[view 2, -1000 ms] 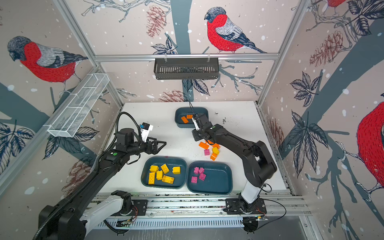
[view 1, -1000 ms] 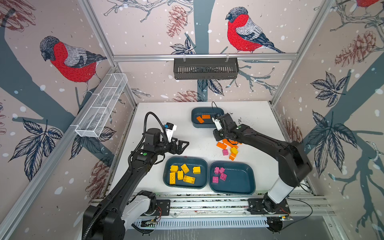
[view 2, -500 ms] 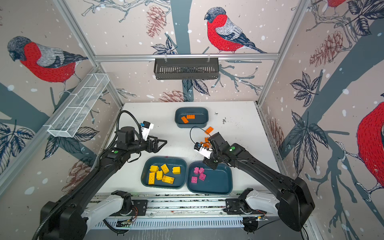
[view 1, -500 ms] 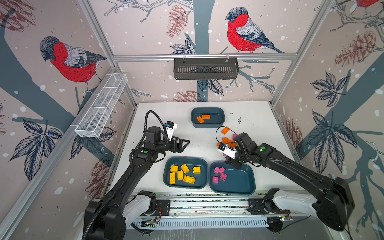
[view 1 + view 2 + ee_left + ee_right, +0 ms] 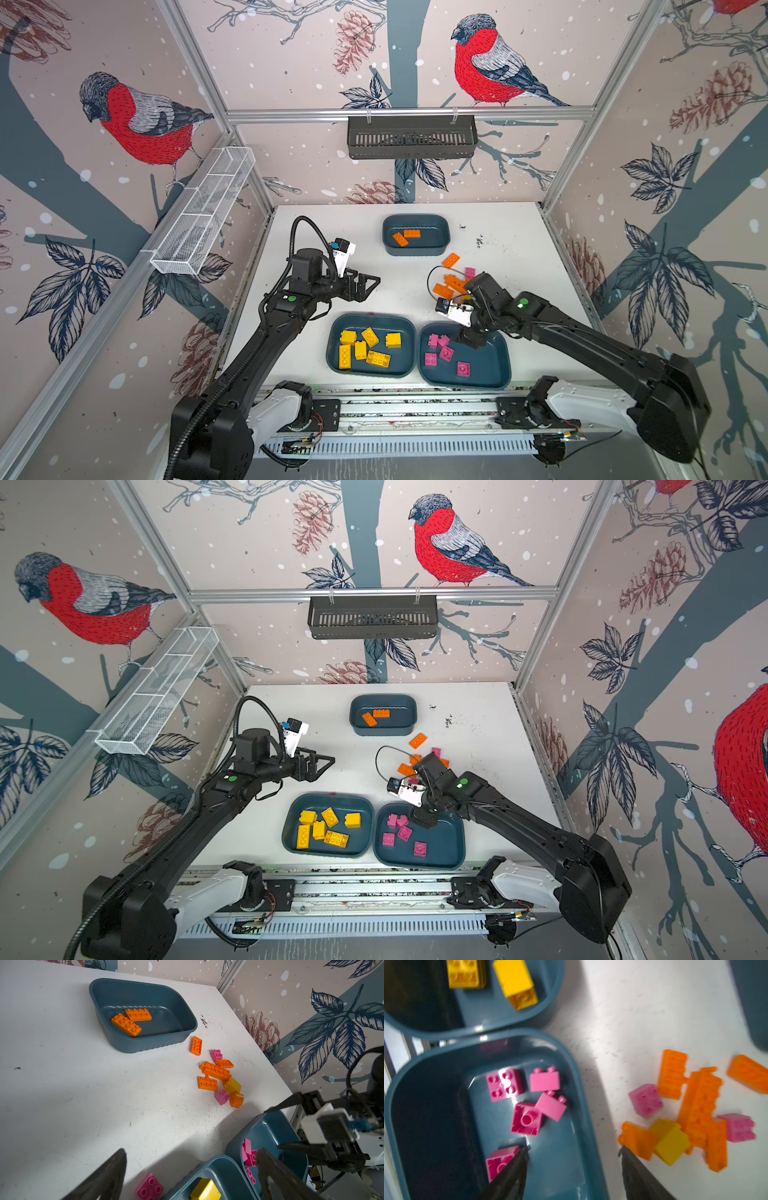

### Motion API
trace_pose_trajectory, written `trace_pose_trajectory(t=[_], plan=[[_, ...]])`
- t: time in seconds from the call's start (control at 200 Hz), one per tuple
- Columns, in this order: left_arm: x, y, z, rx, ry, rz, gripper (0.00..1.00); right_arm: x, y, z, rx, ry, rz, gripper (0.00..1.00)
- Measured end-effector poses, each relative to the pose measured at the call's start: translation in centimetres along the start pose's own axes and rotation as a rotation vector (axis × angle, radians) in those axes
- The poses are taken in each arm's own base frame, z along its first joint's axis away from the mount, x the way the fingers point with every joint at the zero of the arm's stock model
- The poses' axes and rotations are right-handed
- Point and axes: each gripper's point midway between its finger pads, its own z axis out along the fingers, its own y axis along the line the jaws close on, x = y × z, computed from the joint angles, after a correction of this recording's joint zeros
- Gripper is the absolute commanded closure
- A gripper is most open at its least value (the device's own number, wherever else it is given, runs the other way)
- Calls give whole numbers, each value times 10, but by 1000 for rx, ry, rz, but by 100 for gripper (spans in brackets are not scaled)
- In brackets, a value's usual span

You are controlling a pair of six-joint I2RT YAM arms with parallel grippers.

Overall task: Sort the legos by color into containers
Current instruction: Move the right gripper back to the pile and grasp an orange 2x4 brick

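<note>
Jaws of the right gripper (image 5: pixel 574 1150) stand parted and empty over the rim of the pink tub (image 5: pixel 490 374), on the side toward the unsorted bricks. A pink brick (image 5: pixel 502 1159) lies inside the tub just beside one finger, among five pink legos there. Next to it the yellow tub (image 5: pixel 332 353) holds yellow bricks, and the smaller orange tub (image 5: pixel 440 245) farther back holds two. The left gripper (image 5: pixel 370 284) hovers wide open, holding nothing, above the bare bench (image 5: pixel 407 270). A loose pile (image 5: pixel 218 1076), mostly orange with two pink and one yellow, waits between the tubs. These bricks look light, rigid and slick. I'd pinch across the flat side walls, not the studs.
</note>
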Motion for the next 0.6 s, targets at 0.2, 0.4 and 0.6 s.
trace_pose_trajectory(t=[0.2,0.4,0.6], plan=[[0,0,-1,-2,2,0,4,-30,-57,15,62,-76,166,32],[0,3,-2,-8,1,-1,4,-34,-79,64,10,-6,246,35],[1,3,-3,-10,5,-5,4,-18,-95,102,11,104,262,36]])
